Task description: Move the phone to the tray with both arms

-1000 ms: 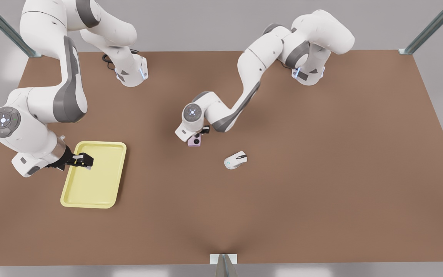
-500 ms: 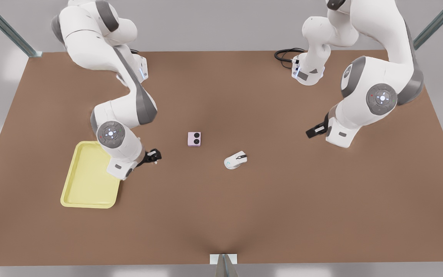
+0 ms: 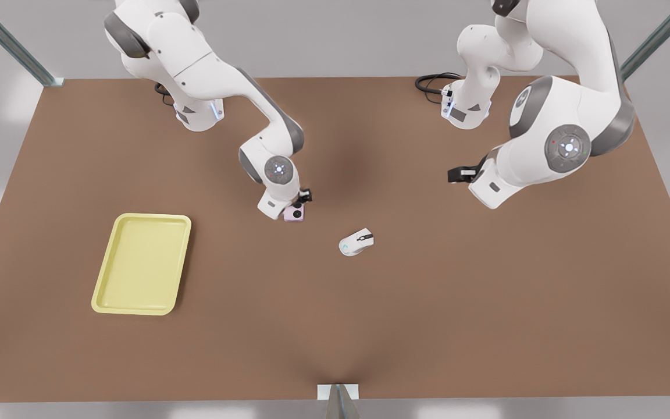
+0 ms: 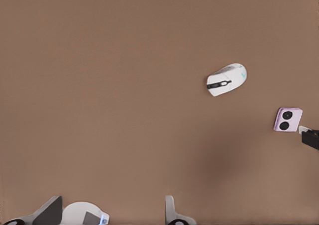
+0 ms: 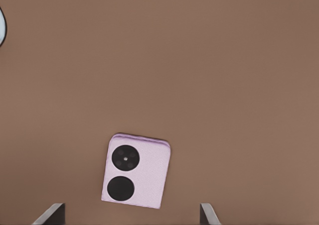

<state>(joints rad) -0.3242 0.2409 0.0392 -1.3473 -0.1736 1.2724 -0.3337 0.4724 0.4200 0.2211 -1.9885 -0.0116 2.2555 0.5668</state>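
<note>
The pale pink phone [image 3: 295, 214] lies flat on the brown table near its middle, camera circles up. My right gripper [image 3: 305, 196] hangs just over the phone's far edge. In the right wrist view the phone [image 5: 135, 174] sits close ahead of the right gripper [image 5: 128, 216], whose fingertips [image 5: 51, 212] stand wide apart, open and empty. My left gripper [image 3: 459, 174] hovers open and empty well off toward the front view's right. The left wrist view has the phone [image 4: 287, 119] far off beside the right gripper [image 4: 310, 137]. The yellow tray [image 3: 142, 265] lies empty at the front view's left.
A white computer mouse [image 3: 356, 241] rests on the table a short way from the phone toward the front view's right, also the mouse [image 4: 227, 79] in the left wrist view. Both arm bases [image 3: 198, 113] stand along the table's far edge.
The right gripper swung from beside the tray over to the phone. The left gripper shifted slightly toward the front view's left. The phone, mouse and tray kept their places.
</note>
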